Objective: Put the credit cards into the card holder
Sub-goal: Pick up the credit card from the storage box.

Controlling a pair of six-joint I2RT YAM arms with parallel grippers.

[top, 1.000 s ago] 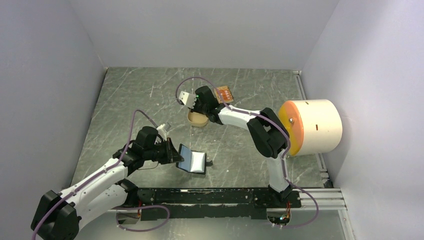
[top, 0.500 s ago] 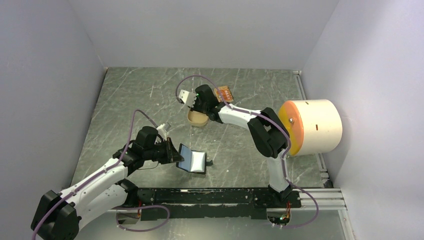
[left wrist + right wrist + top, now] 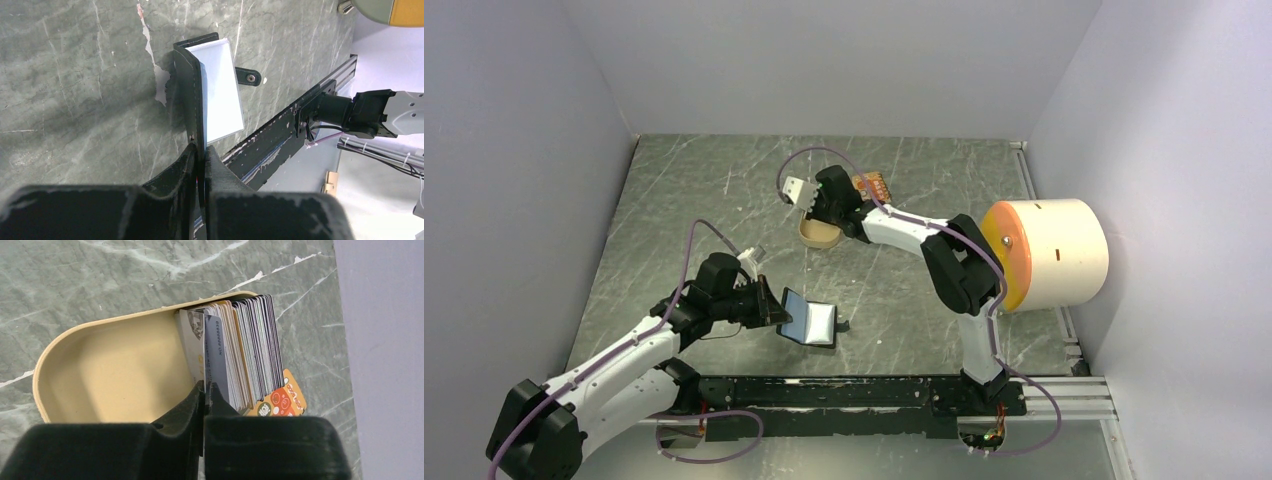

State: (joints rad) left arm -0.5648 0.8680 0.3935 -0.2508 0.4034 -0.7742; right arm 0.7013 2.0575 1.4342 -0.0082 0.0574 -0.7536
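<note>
The black card holder (image 3: 809,322) stands open near the table's front, its blue lining (image 3: 220,95) showing and its snap tab (image 3: 248,76) lying flat on the table. My left gripper (image 3: 201,150) is shut on one black flap (image 3: 192,90) and holds it upright; it also shows in the top view (image 3: 769,308). My right gripper (image 3: 205,389) is shut on a pale grey-white credit card (image 3: 195,342) at the front of a stack standing in the tan tin (image 3: 115,370). A tan-orange card (image 3: 282,400) lies on the table behind the tin, also in the top view (image 3: 872,186).
The tan tin (image 3: 819,237) sits mid-table under the right wrist (image 3: 829,200). A big white cylinder with an orange face (image 3: 1049,255) stands at the right wall. A black rail (image 3: 864,392) runs along the near edge. Grey walls close in on three sides.
The right wrist has barely moved over the tin. The left arm and the card holder have not moved.
</note>
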